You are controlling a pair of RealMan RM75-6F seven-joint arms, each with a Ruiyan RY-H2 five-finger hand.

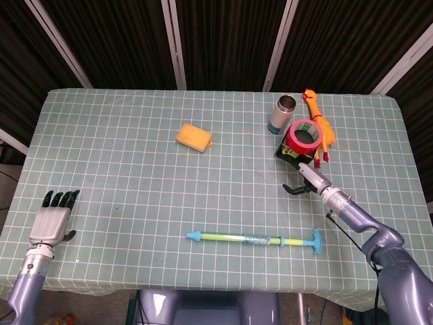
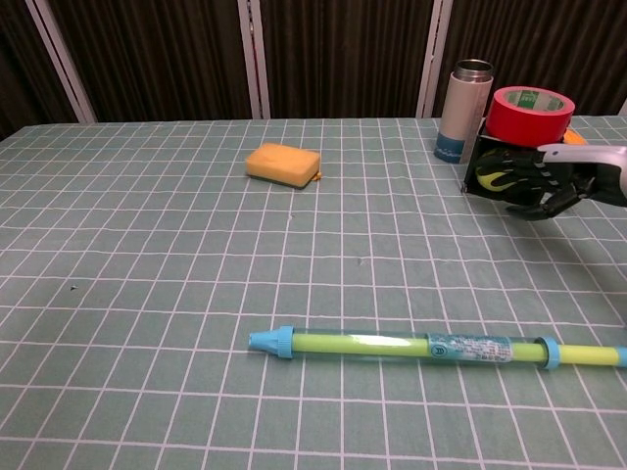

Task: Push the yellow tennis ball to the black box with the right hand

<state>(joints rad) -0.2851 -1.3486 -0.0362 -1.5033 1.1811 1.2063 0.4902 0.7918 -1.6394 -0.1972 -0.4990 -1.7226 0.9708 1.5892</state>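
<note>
Right of frame: yellow tennis ball [image 2: 494, 180] sits inside the black box [image 2: 477, 162], under the red tape roll [image 2: 528, 116]. Right hand [image 2: 537, 183] alongside it, fingers curled, holding nothing. Left hand [image 1: 50, 220] idle, fingers spread. Ball likely light, fuzzy, rolls easily; nudge side-on, gently.

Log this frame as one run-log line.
right hand: fingers curled against yellow tennis ball | ball: in black box under red tape roll | left hand: open, idle on table

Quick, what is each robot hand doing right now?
Left hand: open, holding nothing.
Right hand: fingers curled by the black box, holding nothing.
</note>
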